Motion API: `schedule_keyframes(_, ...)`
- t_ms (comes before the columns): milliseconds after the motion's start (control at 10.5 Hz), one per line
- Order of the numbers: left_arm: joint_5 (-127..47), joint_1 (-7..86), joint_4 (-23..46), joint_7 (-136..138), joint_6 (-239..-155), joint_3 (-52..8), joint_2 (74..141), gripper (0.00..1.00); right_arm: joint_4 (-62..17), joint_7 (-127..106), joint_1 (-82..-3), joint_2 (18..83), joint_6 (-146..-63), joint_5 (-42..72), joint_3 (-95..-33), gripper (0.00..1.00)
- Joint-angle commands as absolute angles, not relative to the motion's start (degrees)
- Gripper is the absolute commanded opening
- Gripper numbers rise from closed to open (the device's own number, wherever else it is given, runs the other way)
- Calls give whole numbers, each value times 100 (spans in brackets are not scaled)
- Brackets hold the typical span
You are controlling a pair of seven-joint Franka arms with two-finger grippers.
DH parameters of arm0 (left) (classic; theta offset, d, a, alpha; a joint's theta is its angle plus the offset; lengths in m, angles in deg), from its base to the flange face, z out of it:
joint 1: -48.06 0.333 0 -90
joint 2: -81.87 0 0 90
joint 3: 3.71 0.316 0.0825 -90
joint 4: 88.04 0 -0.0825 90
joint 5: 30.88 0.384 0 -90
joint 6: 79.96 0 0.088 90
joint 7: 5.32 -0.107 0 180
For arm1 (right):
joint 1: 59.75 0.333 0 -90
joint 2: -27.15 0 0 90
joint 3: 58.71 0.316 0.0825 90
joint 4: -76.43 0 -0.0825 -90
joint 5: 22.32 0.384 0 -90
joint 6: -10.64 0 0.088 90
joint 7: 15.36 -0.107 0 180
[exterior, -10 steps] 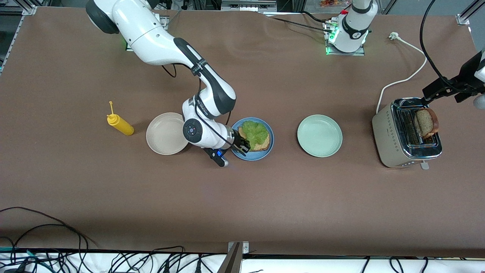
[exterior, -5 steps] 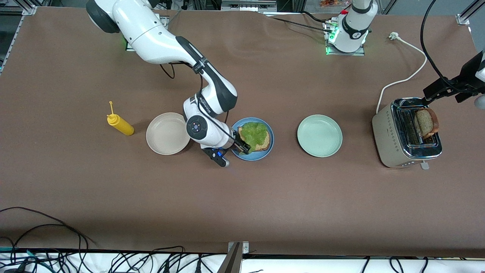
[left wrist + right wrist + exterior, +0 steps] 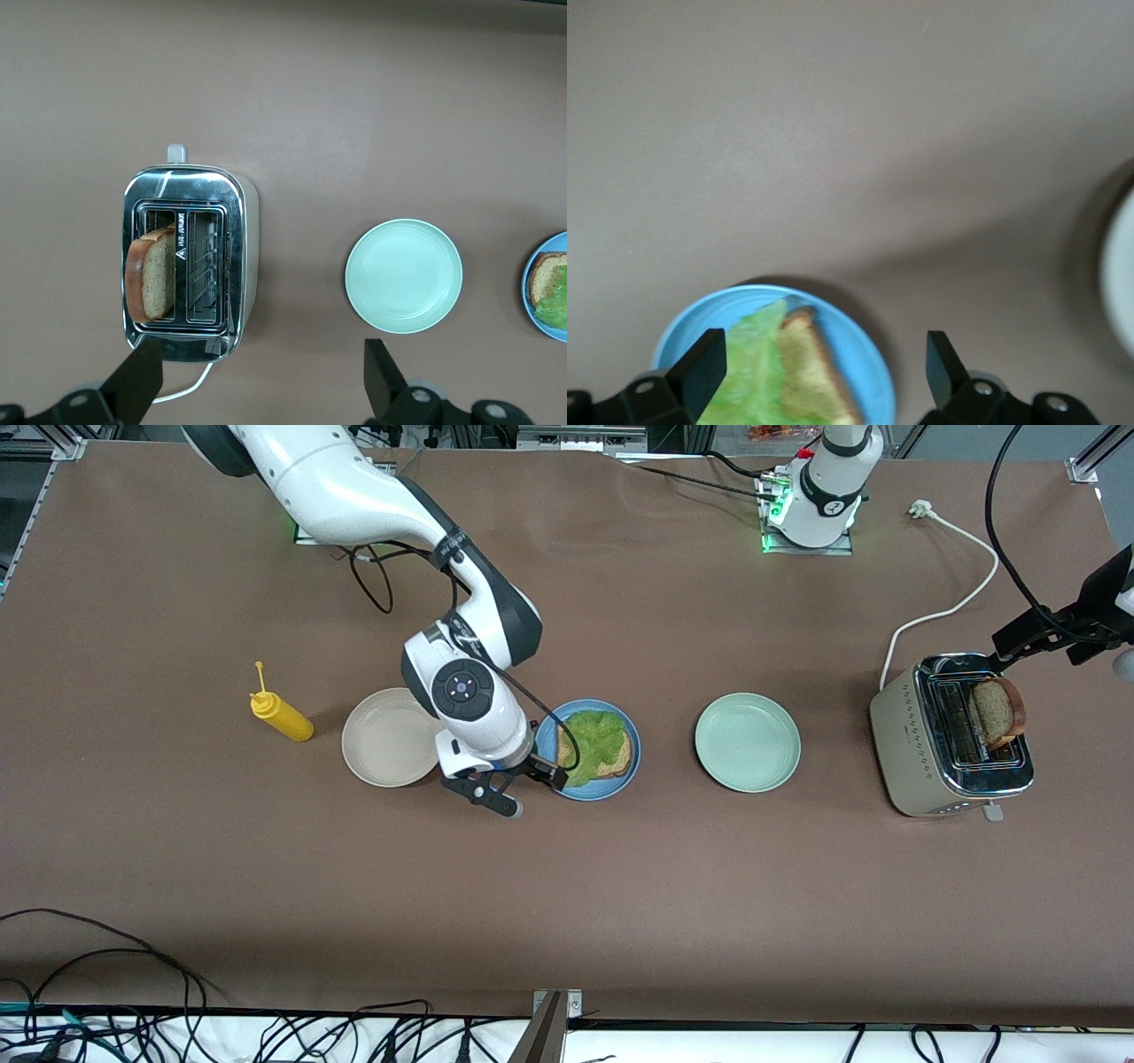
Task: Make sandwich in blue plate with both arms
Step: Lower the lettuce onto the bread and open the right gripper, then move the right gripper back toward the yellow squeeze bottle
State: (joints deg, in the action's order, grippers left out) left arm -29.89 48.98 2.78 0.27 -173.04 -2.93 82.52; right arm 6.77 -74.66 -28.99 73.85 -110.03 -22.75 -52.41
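Front: I see my right gripper [image 3: 532, 775] over the blue plate [image 3: 625, 774] rim, lettuce [image 3: 592, 735] on toast.
Left wrist: left gripper [image 3: 261, 376] spread wide above toaster [image 3: 186, 261].
Right wrist: fingers [image 3: 704, 363] parted, gripping nothing.

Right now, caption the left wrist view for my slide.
Brown toast slice standing in silver toaster, round pale green plate beside it on brown table.

From my station, the right arm [image 3: 461, 691] covers part of the beige plate [image 3: 390, 737] and the blue plate [image 3: 620, 779] rim. The lettuce [image 3: 595, 735] hides most of 1 toast slice [image 3: 620, 757]. The left arm [image 3: 1099, 607] is cut off at the frame edge.
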Motion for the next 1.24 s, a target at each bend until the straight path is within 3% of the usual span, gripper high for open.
schedule_keyframes(0,-3079,4964,108,-13,-17199,-327,8354,100,577,-6076,-3101,6812,-10022,-2654,-5326,100)
schedule_keyframes(478,-3079,4955,99,-13,-17199,-335,8354,100,577,-3973,-3181,6276,-8974,-2583,-5950,100)
schedule_keyframes(1147,-3079,4938,99,4,-17199,-344,8345,100,577,-2347,-3365,5669,-7912,-2557,-6328,100)
